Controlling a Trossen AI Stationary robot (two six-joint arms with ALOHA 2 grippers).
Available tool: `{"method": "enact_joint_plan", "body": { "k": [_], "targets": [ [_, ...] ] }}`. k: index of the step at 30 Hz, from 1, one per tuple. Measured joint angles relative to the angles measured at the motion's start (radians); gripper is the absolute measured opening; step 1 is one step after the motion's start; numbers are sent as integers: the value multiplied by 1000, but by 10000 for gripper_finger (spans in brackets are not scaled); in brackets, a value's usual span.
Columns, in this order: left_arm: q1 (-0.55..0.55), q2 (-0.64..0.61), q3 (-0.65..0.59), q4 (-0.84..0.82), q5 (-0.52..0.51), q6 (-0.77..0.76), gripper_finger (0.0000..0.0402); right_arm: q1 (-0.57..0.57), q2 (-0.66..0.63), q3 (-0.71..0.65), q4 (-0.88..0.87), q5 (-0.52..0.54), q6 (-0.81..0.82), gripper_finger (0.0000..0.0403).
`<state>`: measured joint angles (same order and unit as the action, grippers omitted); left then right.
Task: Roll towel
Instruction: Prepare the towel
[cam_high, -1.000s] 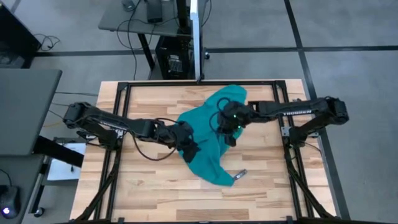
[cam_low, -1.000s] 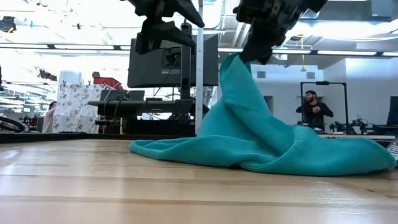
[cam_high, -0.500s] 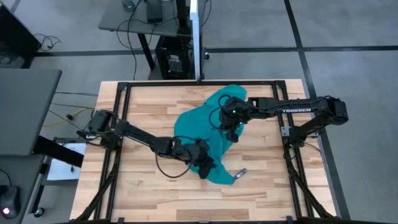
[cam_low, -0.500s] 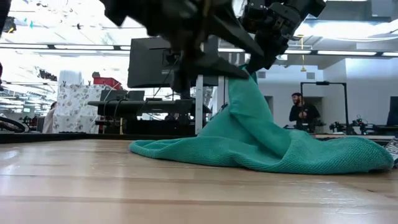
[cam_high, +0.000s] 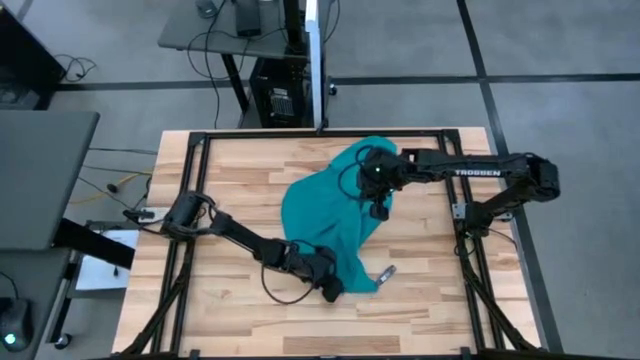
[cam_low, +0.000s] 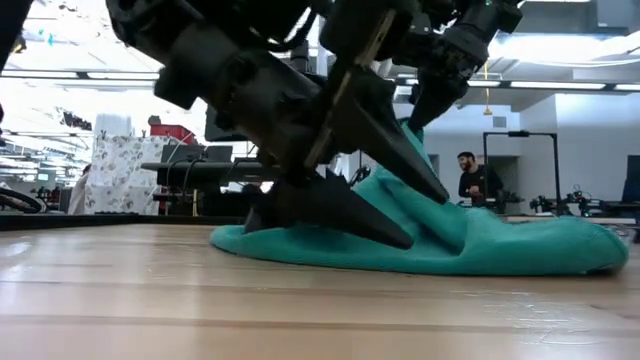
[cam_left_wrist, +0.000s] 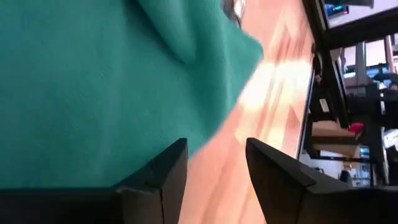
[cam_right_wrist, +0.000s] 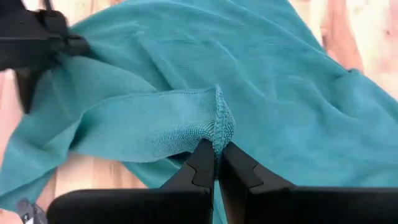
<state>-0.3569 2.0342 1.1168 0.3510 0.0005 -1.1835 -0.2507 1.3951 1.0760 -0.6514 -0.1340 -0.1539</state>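
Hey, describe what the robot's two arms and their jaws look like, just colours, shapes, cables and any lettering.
Both arms are dark, nearly black, slim jointed segments. The right arm carries white TROSSEN lettering along its forearm and a small green light near its wrist. The left arm has a thin black cable looping beside it. The left gripper and right gripper each end in two matte black, wedge-shaped jaws tapering to blunt tips.

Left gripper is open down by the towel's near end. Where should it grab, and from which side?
Probably the loose corner of the towel at its near end, coming in low along the table from the left. The open left gripper already faces that edge; the right gripper pinches a far hem, lifting the towel.
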Motion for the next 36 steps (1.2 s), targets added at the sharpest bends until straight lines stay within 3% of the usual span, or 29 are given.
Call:
{"method": "enact_joint_plan", "body": {
  "k": [3, 9, 14, 18, 25, 30, 33, 36],
  "targets": [
    [-33, -26, 2, -17, -8, -35, 148, -24, -31, 0, -12, 0, -5, 0],
    [-57, -2, 0, -135, 0, -326, 148, -50, -76, 0, -16, 2, 3, 0],
    [-40, -6, 3, -197, -185, -430, 148, -36, -79, 0, -21, 3, 19, 0],
    [11, -6, 2, -201, -251, -521, 148, -16, -79, 0, -22, 3, 38, 0],
    [90, -7, 3, -228, -283, -516, 148, -4, -79, 0, -21, 4, 46, 0],
    [126, -6, 3, -256, -298, -419, 144, -5, -79, 0, -23, 3, 51, 0],
    [139, -7, 3, -300, -292, -360, 110, -5, -79, 0, -23, 4, 51, 0],
    [140, -7, 2, -322, -294, -290, 32, -13, -83, 0, -31, 4, 51, 0]
  ]
}}
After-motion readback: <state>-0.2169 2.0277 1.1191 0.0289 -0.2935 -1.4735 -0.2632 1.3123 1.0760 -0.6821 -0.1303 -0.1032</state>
